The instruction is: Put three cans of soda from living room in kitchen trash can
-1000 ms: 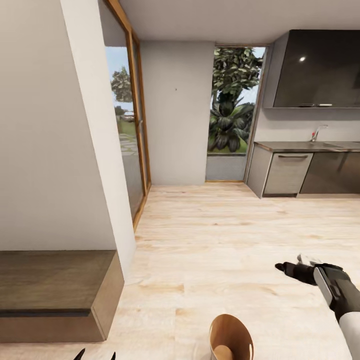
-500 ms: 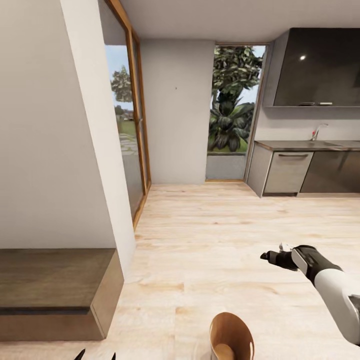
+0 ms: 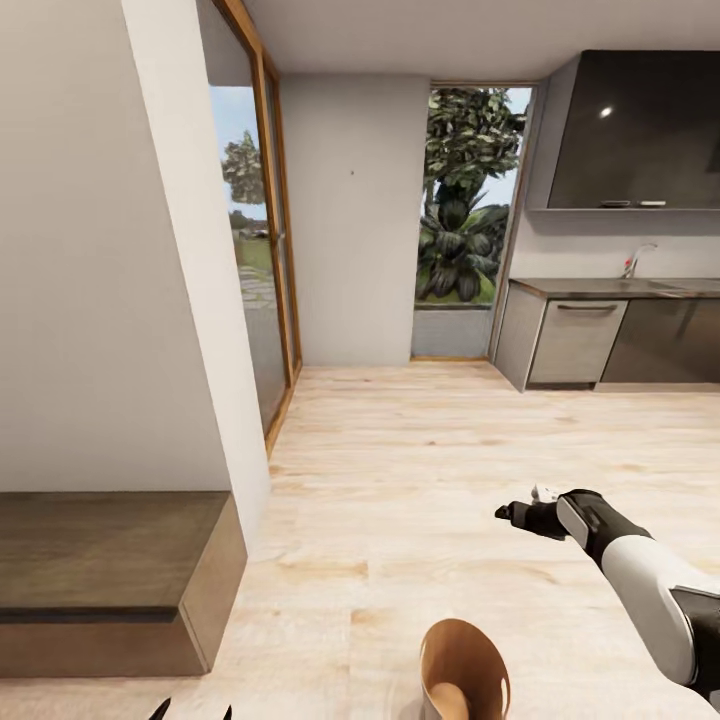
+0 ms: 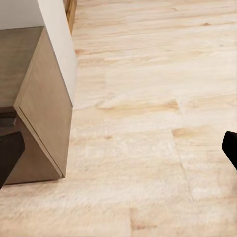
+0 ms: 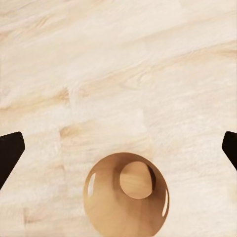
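The tash can [image 3: 465, 672] stands on the light wood floor at the lower middle of the head view, its coppery brown inside facing up. In the right wrist view the tash can [image 5: 126, 195] lies just beyond my open right gripper [image 5: 118, 148], and only its brown bottom shows inside. My right gripper [image 3: 515, 516] hovers above the floor, a little behind and to the right of the bin. My left gripper [image 3: 190, 712] shows as two dark tips at the lower edge; in its wrist view the left gripper [image 4: 118, 153] is open over bare floor. The cans of soda are out of view.
A low wooden bench [image 3: 110, 570] juts from the white wall [image 3: 130, 300] on the left. Wood-framed glass doors [image 3: 262, 250] line the left side. Dark kitchen cabinets [image 3: 600, 340] and a counter stand at the back right. Open floor stretches ahead.
My right arm has swung left and slightly away, bringing the gripper closer to the tash can, and its wrist has turned. The left gripper has not moved.
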